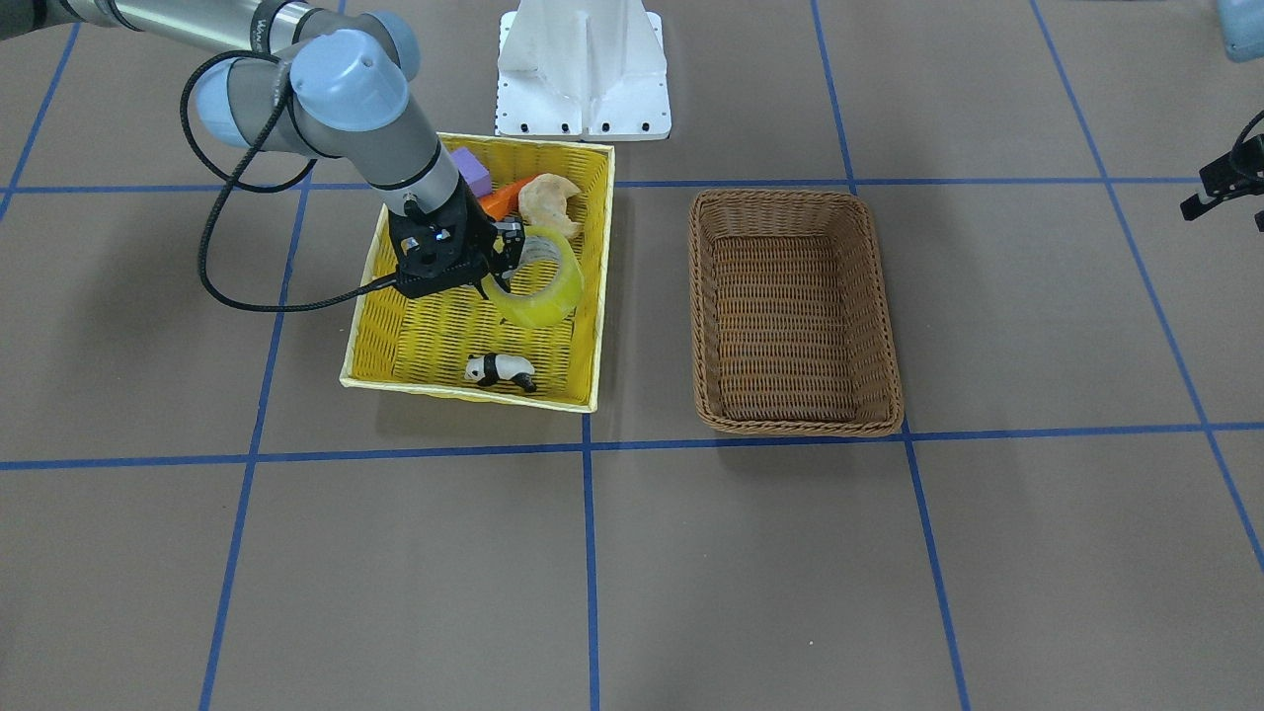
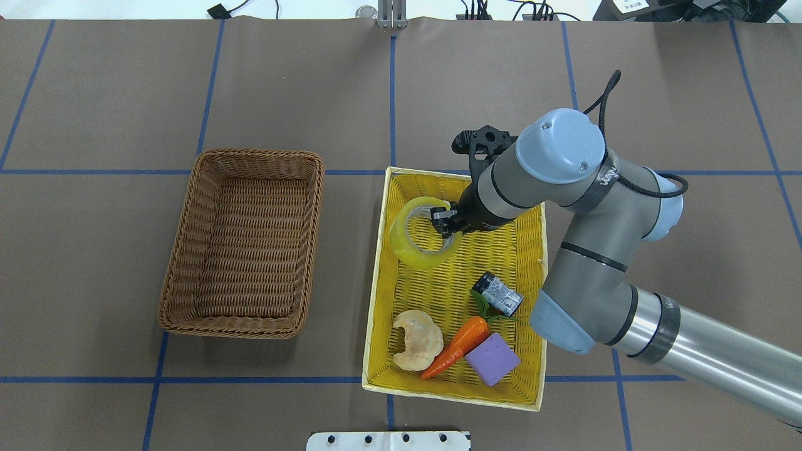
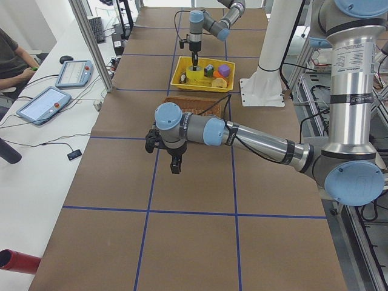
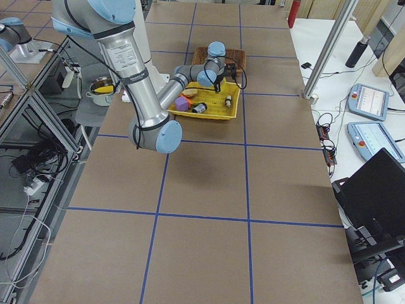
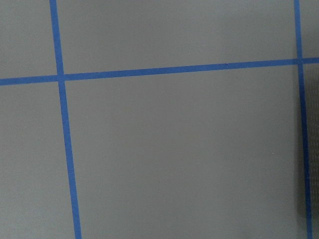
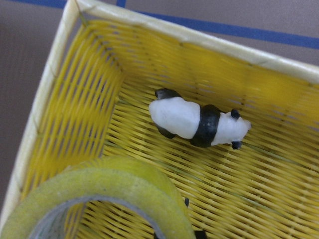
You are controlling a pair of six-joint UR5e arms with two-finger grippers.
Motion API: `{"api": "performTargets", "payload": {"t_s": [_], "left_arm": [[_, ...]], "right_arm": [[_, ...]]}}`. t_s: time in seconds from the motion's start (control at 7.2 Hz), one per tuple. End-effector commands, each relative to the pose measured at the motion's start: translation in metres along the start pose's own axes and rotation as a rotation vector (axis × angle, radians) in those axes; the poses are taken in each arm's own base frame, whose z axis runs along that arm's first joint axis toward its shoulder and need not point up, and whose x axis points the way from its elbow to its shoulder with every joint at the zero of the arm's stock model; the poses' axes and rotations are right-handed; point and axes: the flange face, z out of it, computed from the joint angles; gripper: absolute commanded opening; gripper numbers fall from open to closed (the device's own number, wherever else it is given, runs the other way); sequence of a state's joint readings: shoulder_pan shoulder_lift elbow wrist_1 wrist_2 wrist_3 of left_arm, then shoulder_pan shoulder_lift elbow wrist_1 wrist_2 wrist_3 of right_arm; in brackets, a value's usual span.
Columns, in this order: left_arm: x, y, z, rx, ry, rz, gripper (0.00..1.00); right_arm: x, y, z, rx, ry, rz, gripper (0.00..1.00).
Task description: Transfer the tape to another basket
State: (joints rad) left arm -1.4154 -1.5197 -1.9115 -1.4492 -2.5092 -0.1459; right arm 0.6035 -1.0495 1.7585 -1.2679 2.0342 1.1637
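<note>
Brown gridded table [image 2: 282, 81]: your right gripper [image 2: 446, 230] clamps tape [image 2: 410, 247] through its core for carrying to basket [image 2: 182, 250]; left gripper [image 3: 174, 162], open and empty.

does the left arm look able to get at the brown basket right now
Probably yes. The left gripper hangs over bare table beside the basket, with nothing between them; the right gripper is off over the yellow basket, gripping the tape.
</note>
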Motion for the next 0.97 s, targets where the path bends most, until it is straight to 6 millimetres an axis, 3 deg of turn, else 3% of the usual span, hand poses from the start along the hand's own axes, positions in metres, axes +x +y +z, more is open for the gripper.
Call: {"api": "performTargets", "payload": {"t_s": [0.0,0.28,0.42,0.56,0.69,0.83], "left_arm": [[0.042,-0.014,0.004,0.004,0.105,-0.018,0.98],[0.124,-0.029,0.017,0.049,0.212,-0.059,0.97],[0.161,-0.031,0.013,0.084,0.282,-0.102,0.97],[0.200,-0.035,0.007,0.102,0.366,-0.140,0.90],[0.232,-0.031,0.015,0.095,0.437,-0.142,0.88],[0.262,-0.042,0.013,0.091,0.511,-0.156,0.94]], "right_arm": [[-0.009,0.000,-0.024,0.047,-0.172,0.136,0.00],[-0.016,0.019,-0.033,0.059,-0.363,0.189,0.00],[-0.018,0.030,-0.036,0.051,-0.453,0.197,0.00],[-0.025,0.042,-0.041,0.032,-0.547,0.213,0.00],[-0.030,0.051,-0.049,0.010,-0.636,0.248,0.00],[-0.032,0.056,-0.057,0.003,-0.709,0.269,0.00]]}}
